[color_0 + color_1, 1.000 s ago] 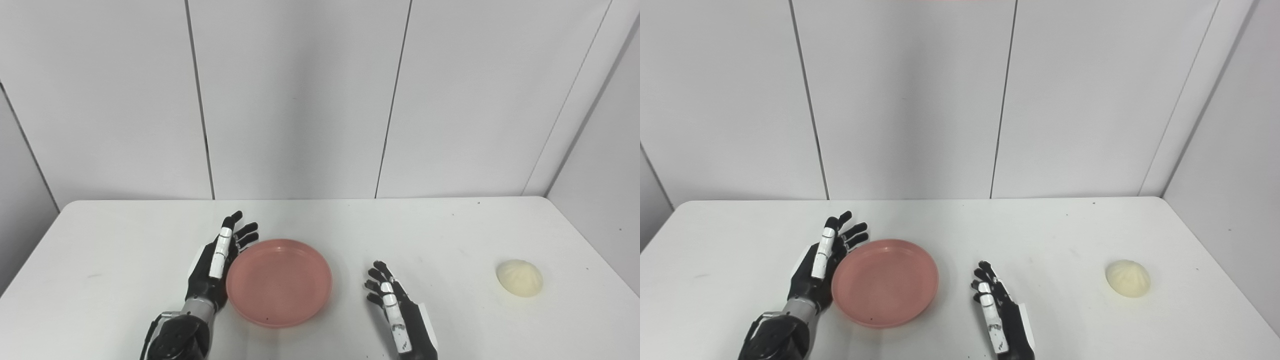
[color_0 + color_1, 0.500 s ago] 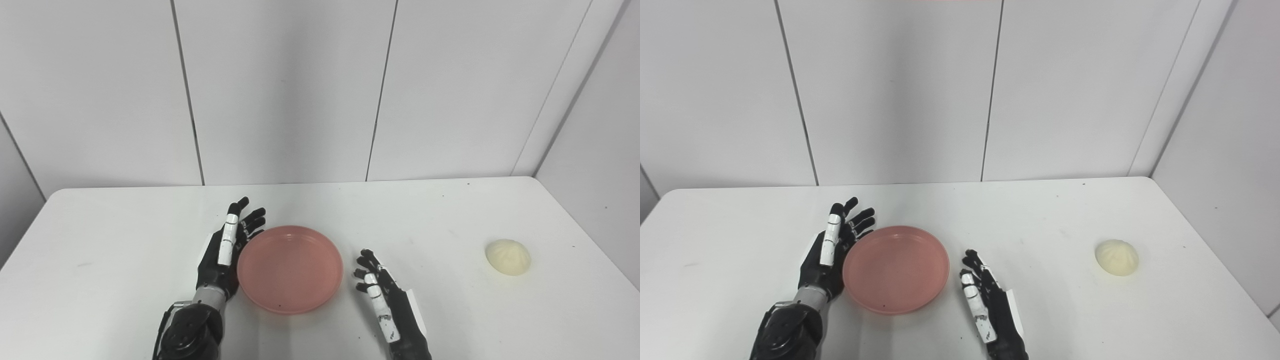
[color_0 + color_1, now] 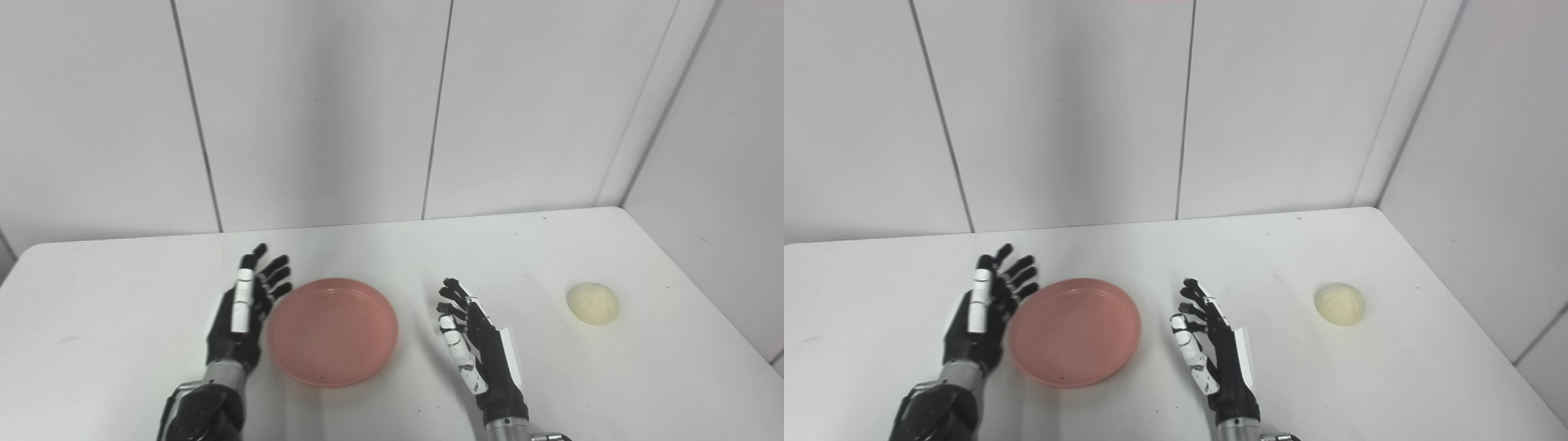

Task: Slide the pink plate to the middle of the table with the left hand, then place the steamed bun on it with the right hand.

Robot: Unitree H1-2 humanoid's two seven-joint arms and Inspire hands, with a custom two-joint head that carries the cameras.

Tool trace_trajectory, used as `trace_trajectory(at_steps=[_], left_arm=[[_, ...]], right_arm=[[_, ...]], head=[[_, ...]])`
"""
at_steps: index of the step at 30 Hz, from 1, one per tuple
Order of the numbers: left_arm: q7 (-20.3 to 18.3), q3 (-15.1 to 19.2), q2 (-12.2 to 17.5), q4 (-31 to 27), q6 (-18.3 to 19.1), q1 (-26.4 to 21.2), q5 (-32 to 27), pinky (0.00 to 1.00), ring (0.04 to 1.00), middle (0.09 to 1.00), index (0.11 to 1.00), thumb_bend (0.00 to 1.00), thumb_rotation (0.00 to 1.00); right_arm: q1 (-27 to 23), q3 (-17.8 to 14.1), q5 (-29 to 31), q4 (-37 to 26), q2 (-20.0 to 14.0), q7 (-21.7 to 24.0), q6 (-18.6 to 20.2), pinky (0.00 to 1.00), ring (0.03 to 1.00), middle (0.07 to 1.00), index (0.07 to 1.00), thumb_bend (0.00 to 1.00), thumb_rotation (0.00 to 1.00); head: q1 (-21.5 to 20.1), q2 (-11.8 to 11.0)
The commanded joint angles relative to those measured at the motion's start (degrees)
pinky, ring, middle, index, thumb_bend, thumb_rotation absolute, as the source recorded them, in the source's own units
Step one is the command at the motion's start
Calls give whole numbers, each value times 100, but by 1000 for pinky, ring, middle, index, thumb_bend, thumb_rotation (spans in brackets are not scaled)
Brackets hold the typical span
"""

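The white table [image 3: 122, 306] carries the pink plate [image 3: 332, 331] near its middle, which suggests the slide step is complete or nearly so; the plate is empty. The left hand [image 3: 242, 315] stands edge-on with fingers spread and holding nothing, just beside the plate's left rim, a posture suited to pushing rather than grasping, though contact cannot be confirmed. The right hand [image 3: 474, 346] is likewise released and empty, just right of the plate, while the steamed bun [image 3: 592, 303] lies well apart to its right near the table edge.
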Motion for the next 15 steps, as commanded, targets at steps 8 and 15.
trace_trajectory(at_steps=[8,15], left_arm=[[78,96,-8,324,-261,-87,-79,761,819,815,925,694,908],[90,112,-30,427,-386,-125,-117,750,800,791,918,691,903]], right_arm=[[-526,-709,-1303,-839,-1002,-460,-117,676,772,855,905,740,1000],[-940,-1031,-1972,-1920,-2143,1359,1773,681,794,853,892,865,1000]], head=[[40,-85],[27,-130]])
